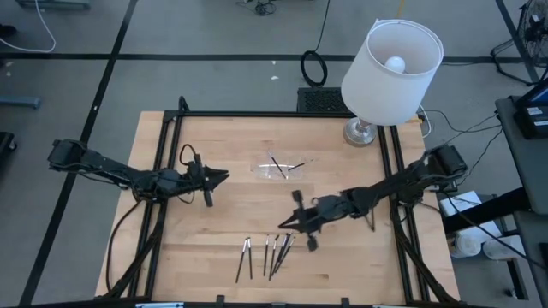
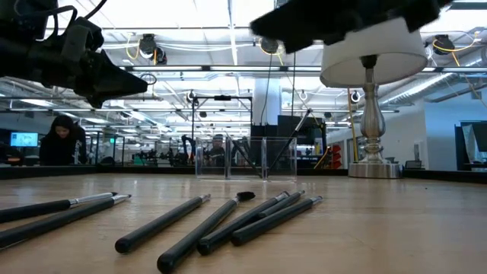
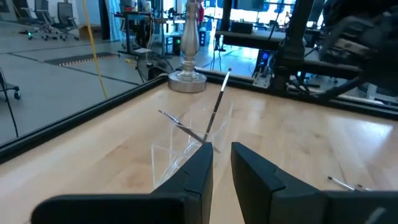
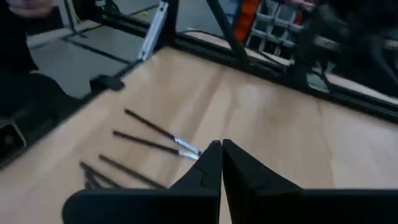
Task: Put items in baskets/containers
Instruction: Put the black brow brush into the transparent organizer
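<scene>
seven loose brushes [image 1: 267, 255] on wooden table [image 1: 188, 257]

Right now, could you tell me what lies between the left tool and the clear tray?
Nothing but bare wood: in the high view the left tool points toward the clear tray with no brush on the stretch between. The loose brushes lie nearer the front edge.

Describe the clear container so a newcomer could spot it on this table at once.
Start at the white lamp at the table's far edge. Just nearer than its metal base, mid-table, sits the clear container, a see-through box almost invisible against the wood. Two thin dark brushes cross inside it, unlike the loose brushes lying flat by the near edge.
</scene>
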Robot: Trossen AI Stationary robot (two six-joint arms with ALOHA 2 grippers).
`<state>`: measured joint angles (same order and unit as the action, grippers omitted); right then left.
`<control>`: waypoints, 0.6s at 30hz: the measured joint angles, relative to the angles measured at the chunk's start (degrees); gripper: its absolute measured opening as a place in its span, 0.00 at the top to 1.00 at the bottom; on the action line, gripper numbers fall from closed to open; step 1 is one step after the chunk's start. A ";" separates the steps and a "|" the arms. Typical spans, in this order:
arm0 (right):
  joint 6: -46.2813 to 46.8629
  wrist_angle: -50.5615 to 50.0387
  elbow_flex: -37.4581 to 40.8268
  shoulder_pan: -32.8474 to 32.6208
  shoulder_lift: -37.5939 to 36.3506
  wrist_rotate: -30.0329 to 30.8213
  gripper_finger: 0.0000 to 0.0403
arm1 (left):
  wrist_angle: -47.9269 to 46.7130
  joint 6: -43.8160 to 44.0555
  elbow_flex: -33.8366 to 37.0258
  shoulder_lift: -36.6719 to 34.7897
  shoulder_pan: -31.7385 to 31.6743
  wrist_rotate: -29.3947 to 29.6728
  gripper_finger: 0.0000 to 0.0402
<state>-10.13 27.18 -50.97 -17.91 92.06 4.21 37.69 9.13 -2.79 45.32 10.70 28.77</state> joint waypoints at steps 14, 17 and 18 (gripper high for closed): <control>-2.91 -19.94 -17.49 2.99 15.53 -7.39 1.00 | -0.11 -2.66 0.00 0.00 -0.48 -0.57 0.84; -3.37 -19.94 -16.21 2.84 15.44 -7.44 0.99 | -0.11 -2.85 0.00 0.00 -0.48 -0.57 0.84; -3.75 -20.10 -15.90 2.82 15.44 -7.33 0.99 | -0.24 -2.84 0.00 0.00 -0.48 -0.63 0.84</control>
<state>-13.88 7.08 -66.87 -15.09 107.50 -3.12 37.46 6.28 -2.79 45.32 10.22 28.14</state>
